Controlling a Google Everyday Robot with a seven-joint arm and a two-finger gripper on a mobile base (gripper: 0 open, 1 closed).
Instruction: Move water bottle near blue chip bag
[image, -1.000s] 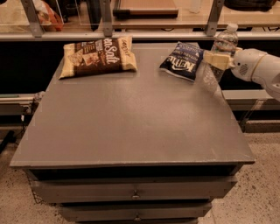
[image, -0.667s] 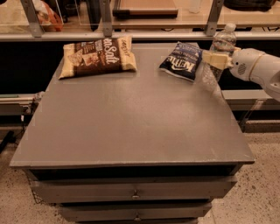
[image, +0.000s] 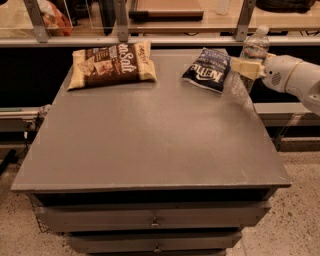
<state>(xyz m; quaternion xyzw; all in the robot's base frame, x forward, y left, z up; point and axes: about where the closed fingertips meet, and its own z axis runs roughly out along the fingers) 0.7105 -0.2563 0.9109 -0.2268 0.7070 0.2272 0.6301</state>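
Observation:
The water bottle (image: 254, 48), clear with a white cap, stands slightly tilted at the table's far right edge. My gripper (image: 246, 68) reaches in from the right on a white arm (image: 295, 77) and is opening around the bottle's middle; a cream finger (image: 244, 67) crosses in front of it. The bottle's lower part (image: 238, 86) is at or just above the tabletop; I cannot tell which. The blue chip bag (image: 207, 70), dark navy with white "Kettle" lettering, lies flat just left of the bottle, a small gap apart.
A larger tan and brown "Sea Salt" bag (image: 111, 64) lies at the far left of the grey table (image: 150, 140). A shelf rail with metal posts (image: 150, 41) runs behind the table. Drawers (image: 155, 220) sit below the front edge.

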